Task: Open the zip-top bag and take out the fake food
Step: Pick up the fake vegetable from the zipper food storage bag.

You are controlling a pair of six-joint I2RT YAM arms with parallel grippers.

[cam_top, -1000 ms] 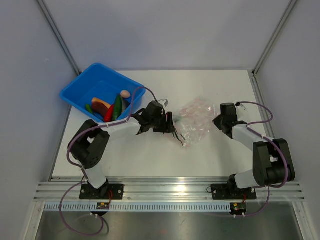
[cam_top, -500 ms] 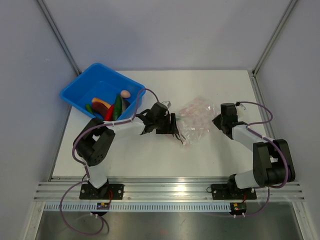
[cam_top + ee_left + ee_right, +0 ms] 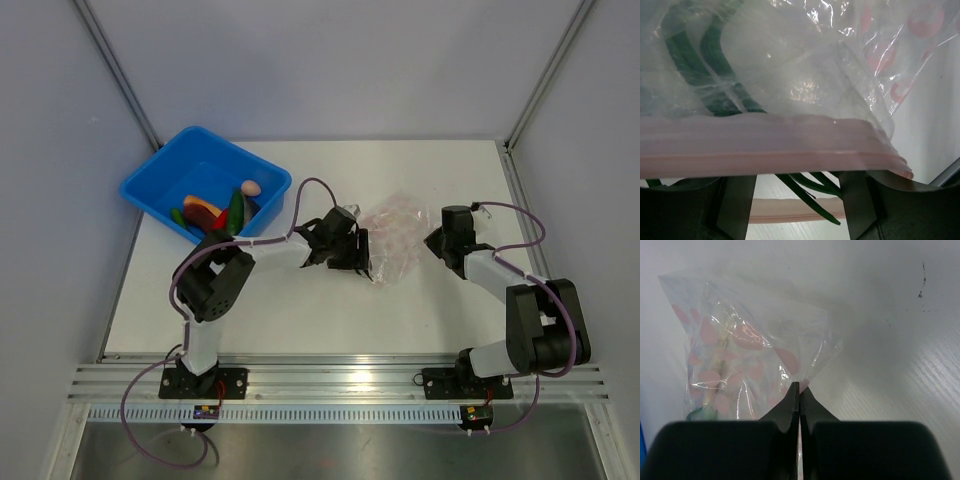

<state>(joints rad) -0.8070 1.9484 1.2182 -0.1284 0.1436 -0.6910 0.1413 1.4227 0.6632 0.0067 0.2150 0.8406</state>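
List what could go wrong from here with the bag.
1. The right gripper pinches only a thin corner of the zip-top bag; a pull from the other side may slip the film free.
2. The left gripper stands open at the pink zip strip, where green stems poke out of the mouth; closing there may catch stems and plastic together, or clamp both lips shut.

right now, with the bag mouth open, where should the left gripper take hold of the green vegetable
Pinch the green vegetable by the thin stalk ends poking out of the zip-top bag, between the raised zip strip and the one on the table. Come in low through the open mouth, which the open left gripper faces.
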